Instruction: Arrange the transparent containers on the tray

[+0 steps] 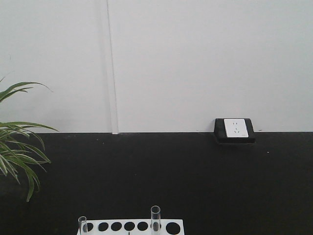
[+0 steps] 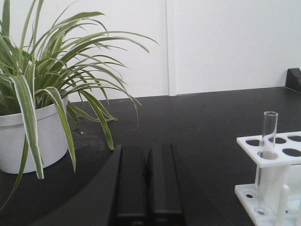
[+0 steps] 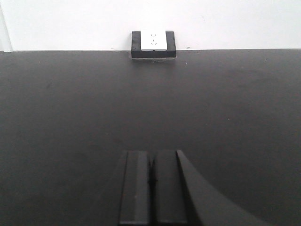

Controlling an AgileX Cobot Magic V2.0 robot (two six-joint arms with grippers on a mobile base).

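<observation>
On the table (image 1: 195,171), a white rack (image 1: 129,226) holds a taller tube (image 1: 155,218) and a shorter tube (image 1: 82,225), both slim, clear and upright, rightward of the left gripper (image 2: 148,150), whose fingers press together, empty, like the right gripper (image 3: 151,155).

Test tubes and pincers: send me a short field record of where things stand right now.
taller test tube: upright in the rack, toward its right end
shorter test tube: upright at the rack's left end
left pincer: shut, empty
right pincer: shut, empty
tray: not in any view
</observation>
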